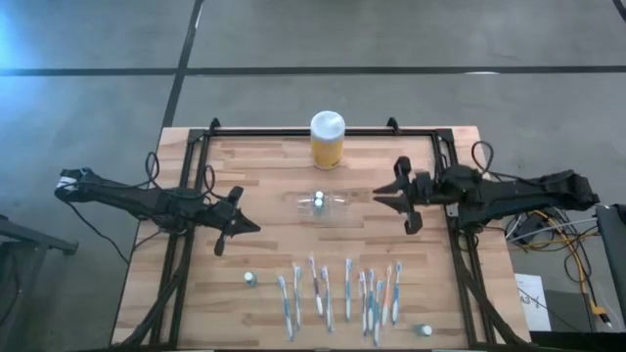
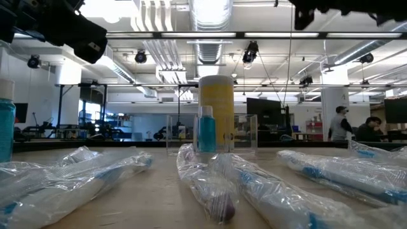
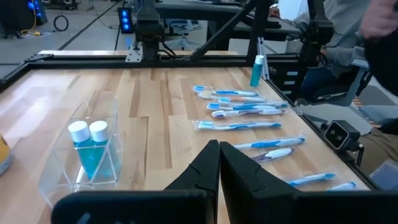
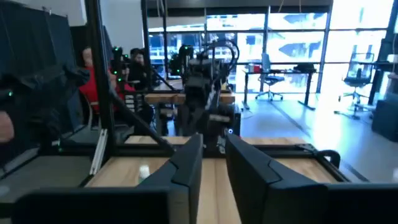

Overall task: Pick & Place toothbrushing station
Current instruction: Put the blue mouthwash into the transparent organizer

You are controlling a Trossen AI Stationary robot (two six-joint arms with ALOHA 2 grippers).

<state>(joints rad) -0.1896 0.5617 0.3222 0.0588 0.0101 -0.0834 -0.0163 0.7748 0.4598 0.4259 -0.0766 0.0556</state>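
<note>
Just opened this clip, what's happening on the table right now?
Nothing is held. The clear toothbrushing station sits mid-table with two small blue bottles inside, in front of the yellow jar. The right gripper hovers just right of it; the left gripper, shut, waits to its left. Wrapped toothbrushes line the near edge.

jar (image 1: pixel 327 140) yellow, white lid | toothbrushing station (image 1: pixel 322 204) clear | claws black

yellow jar (image 1: pixel 327 140) at the table's (image 1: pixel 245 166) far edge; wrapped toothbrushes (image 1: pixel 347 291) along the near edge.
</note>
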